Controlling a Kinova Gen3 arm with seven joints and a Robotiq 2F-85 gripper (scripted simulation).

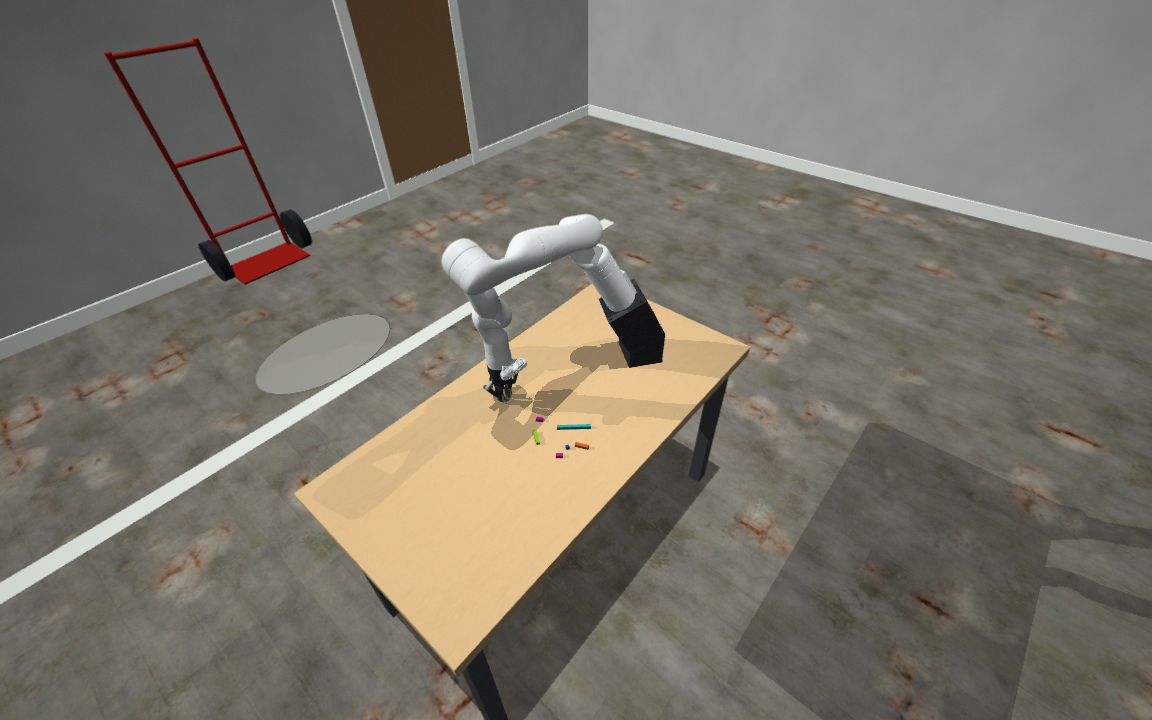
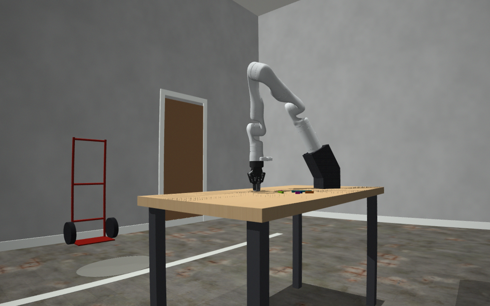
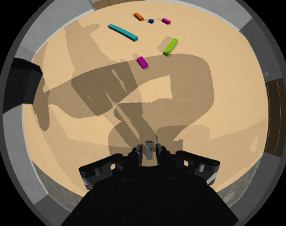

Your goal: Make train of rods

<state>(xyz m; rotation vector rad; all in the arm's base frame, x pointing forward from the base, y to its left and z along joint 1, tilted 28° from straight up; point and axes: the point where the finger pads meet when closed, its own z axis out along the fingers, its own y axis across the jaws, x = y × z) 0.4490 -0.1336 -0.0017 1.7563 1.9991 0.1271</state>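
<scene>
My gripper (image 1: 504,397) (image 2: 256,189) (image 3: 148,149) is partly open, its fingers low at the table on either side of a grey rod (image 3: 149,154), with a gap at each side in the wrist view. A magenta rod (image 1: 540,419) (image 3: 142,62) lies nearest to it. A lime rod (image 1: 535,437) (image 3: 170,47) lies turned differently beyond that one. The turquoise rod (image 1: 573,427) (image 3: 122,32) lies left of the lime rod in the wrist view. A second magenta rod (image 1: 559,455) (image 3: 165,21) and a small blue rod (image 1: 567,446) (image 3: 151,21) lie farther off. No rods touch.
An orange rod (image 1: 581,445) (image 3: 138,16) lies beside the blue one. The black arm base (image 1: 638,331) (image 2: 322,167) stands at one end of the table (image 1: 428,537) (image 2: 216,203). Arm shadows cross the table around the gripper.
</scene>
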